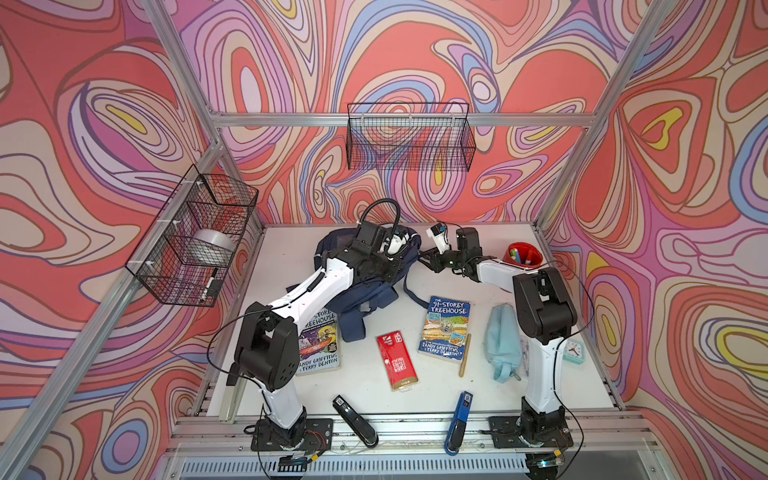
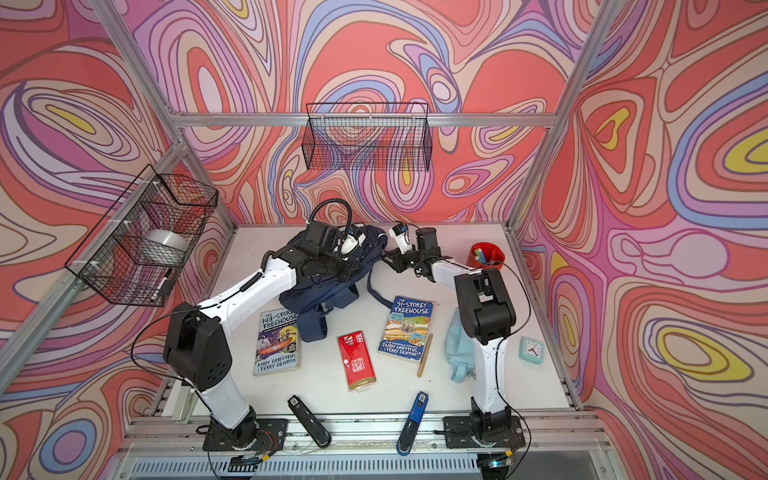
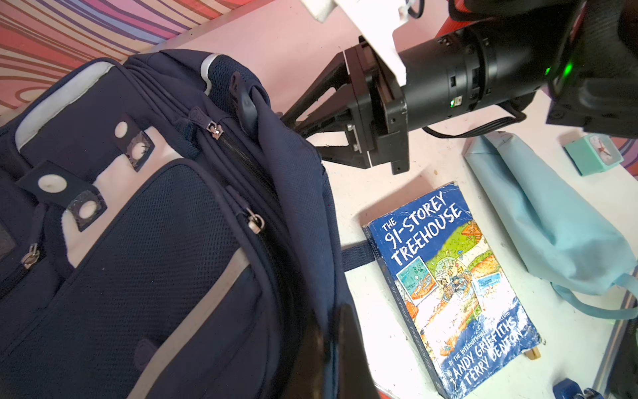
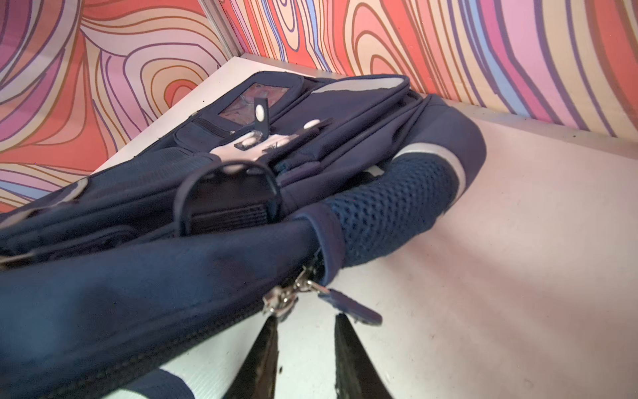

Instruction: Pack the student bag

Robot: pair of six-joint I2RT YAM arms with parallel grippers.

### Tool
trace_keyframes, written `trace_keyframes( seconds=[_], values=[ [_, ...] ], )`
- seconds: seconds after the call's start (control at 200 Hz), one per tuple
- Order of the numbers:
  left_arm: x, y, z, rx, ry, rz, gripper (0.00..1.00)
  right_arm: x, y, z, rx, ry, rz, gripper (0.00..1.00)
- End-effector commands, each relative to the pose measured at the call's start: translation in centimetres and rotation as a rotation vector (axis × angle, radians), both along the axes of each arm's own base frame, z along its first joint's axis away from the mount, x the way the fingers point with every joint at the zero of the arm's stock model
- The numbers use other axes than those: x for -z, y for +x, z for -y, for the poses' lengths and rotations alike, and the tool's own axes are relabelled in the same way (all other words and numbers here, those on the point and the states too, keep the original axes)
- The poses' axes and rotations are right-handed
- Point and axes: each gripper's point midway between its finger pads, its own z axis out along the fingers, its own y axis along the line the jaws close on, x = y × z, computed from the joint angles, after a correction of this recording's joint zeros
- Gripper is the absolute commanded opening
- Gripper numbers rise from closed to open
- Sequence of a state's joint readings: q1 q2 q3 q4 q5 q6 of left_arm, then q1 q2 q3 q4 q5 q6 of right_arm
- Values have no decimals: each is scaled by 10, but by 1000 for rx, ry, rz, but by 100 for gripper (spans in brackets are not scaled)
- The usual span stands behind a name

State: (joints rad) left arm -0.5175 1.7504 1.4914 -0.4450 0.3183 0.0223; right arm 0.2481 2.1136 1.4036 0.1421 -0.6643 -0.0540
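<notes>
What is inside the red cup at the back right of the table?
The red cup holds a few pens, green and blue ones among them. Their lower parts are hidden by its wall, and the right arm covers its near rim.

Both arms alike: left arm (image 1: 299, 291) and right arm (image 1: 494, 270) have glossy white shell links between boxy matte-black joint housings (image 1: 262, 349) with small vent holes. Each sits on a black base plate (image 1: 291, 432) with red and black wires at its edge. Thin black cables run loose along both; the left one has a black coiled lead (image 1: 309, 284) and a ribbed black hose (image 1: 382, 205). Right wrist: a black cylinder with a green light (image 3: 568, 67) and a white camera mount (image 1: 438, 232); right gripper (image 4: 306, 319) has two black tapered fingers (image 4: 348, 355).
</notes>
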Motion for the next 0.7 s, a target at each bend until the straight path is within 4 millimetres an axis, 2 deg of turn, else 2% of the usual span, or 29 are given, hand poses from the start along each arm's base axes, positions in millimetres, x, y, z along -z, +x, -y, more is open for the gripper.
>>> trace_keyframes(
  seconds=[0.0,0.17,0.516,0.581,0.696],
  values=[
    [-37,4,20,47,-93,80,0,2,3,-5,-18,14,1,30],
    [-37,4,21,47,-92,79,0,0,5,-10,-31,56,-7,30],
    [-40,4,25,48,-119,75,0,8,17,-12,6,87,-4,30],
    [-39,6,25,46,-118,73,0,8,20,-10,22,63,7,23],
    [-34,7,25,42,-104,61,0,0,15,-9,14,49,41,3]
  ],
)
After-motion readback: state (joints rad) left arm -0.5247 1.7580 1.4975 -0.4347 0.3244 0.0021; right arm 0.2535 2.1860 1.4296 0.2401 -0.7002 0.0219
